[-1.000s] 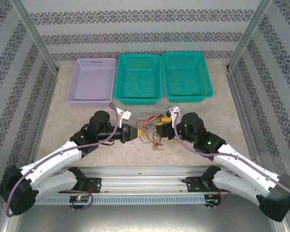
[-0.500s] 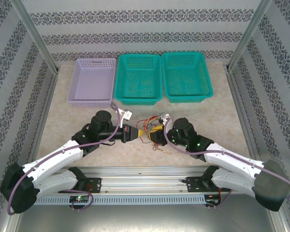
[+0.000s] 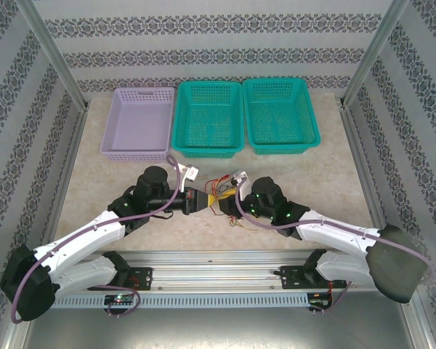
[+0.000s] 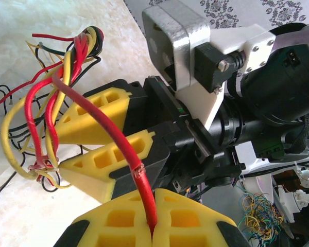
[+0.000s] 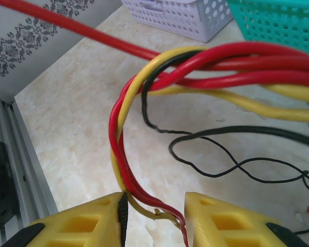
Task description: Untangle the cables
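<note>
The left pincer is clenched on one red cable, which runs up out of the seam between its yellow pads. The right pincer is released: its two pads stand apart, and a twisted strand of red and yellow wires passes through the gap, lying against one pad only.

Both pincers meet near the middle of the counter, a little toward its near edge. Along the far edge sit a lavender basket, a middle teal basket and a right teal basket.

The cables lie as one tangle between the pincers, in front of the middle teal basket. Red, yellow and black wires are wound together, with loose black loops on the counter beside them.

I judge that the danger is in the pulling. As the right pincer is not gripping, a pull from the left one could drag the whole tangle or tighten the twist. The red cable also shows a pale nick just above the pads, so it may slip or tear there.
</note>
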Robot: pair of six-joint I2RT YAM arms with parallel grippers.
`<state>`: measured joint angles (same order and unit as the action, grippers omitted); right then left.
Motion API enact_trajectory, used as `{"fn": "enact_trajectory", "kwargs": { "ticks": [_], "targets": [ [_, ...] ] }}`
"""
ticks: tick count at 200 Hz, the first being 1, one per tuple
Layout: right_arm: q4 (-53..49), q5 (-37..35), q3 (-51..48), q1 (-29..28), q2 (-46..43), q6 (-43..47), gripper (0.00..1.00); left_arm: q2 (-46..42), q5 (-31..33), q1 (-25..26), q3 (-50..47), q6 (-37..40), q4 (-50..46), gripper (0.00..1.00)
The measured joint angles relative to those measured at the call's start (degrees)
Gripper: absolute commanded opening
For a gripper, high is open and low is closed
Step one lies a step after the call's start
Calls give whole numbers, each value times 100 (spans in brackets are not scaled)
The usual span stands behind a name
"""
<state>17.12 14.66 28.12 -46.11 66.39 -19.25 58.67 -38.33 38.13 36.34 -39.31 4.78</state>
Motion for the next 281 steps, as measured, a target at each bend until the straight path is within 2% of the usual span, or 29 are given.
{"fn": "enact_trajectory", "kwargs": {
  "ticks": [19, 35, 45, 59, 90, 130, 153, 185, 220, 245, 281],
  "targets": [
    [109, -2, 0, -42, 111, 11, 21, 0, 0, 0, -9, -11, 11, 0],
    [212, 0, 4, -57, 177, -11, 17, 0, 2, 0, -20, -22, 20, 0],
    [289, 0, 15, -57, 208, 20, 8, 0, 2, 0, -24, -24, 26, 0],
    [339, -4, 44, -68, 238, 22, 0, -2, 2, 0, -39, -22, 28, 0],
    [247, -195, 68, -72, 170, 76, 0, -96, 131, 0, -59, 2, -87, 0],
    [-409, -1167, 7, 33, -227, 149, 0, -708, 590, -39, 302, 365, -1147, 0],
    [-841, -1558, -72, 461, -302, -31, 0, -938, 988, -149, 879, 673, -1919, 0],
    [-1104, -1622, -87, 1067, -393, -422, 0, -992, 1464, -457, 1412, 1062, -3021, 0],
    [-1412, -1596, -85, 1613, -358, -828, 0, -1058, 1475, -1084, 1971, 1346, -3840, 0],
    [-1633, -1683, -87, 1845, -323, -1073, 0, -1088, 1484, -1241, 2524, 1550, -4295, 0],
    [-1718, -1633, -291, 2776, -442, -1453, 0, -1132, 1744, -1338, 3342, 1858, -4942, 0]
  ]
}}
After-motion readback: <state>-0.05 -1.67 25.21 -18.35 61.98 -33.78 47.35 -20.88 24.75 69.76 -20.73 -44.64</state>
